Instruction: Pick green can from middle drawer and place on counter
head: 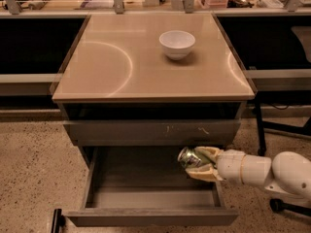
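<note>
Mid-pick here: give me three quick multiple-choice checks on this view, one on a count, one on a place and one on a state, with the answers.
1. How many bowls stand on the counter?
A) none
B) one
C) three

2. Where is the green can?
A) on the counter
B) out of view
C) in the hand, at the right side of the middle drawer

3. What state is the middle drawer in?
A) pulled open
B) shut
C) taken out of the cabinet

Answers:
1 B: a single white bowl sits towards the counter's back.
2 C: the hand's fingers are closed around the can at the drawer's right side.
3 A: its grey inner floor is exposed.
</note>
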Controlling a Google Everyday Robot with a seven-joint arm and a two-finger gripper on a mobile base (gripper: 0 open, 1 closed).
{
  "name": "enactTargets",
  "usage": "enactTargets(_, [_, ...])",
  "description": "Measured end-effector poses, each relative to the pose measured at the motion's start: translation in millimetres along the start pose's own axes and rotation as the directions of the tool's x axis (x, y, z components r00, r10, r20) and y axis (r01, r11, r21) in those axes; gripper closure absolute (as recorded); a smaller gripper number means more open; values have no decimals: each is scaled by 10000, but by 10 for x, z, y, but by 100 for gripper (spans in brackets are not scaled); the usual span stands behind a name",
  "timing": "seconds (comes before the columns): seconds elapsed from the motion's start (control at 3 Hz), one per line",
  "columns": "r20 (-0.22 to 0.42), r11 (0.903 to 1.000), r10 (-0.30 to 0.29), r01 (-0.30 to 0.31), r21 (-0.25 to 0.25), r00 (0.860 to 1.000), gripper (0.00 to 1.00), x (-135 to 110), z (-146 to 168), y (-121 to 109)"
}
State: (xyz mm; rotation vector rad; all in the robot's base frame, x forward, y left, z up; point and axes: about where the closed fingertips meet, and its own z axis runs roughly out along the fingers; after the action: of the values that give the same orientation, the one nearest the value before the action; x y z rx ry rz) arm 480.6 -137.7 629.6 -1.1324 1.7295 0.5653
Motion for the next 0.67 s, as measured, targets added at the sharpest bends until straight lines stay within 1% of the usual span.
enactTargets(0.33, [353, 9969, -738, 728, 300, 9966, 100, -508, -312, -82])
enactTargets(0.67, [708, 9892, -1424, 1395, 442, 9873, 100, -938, -520, -121])
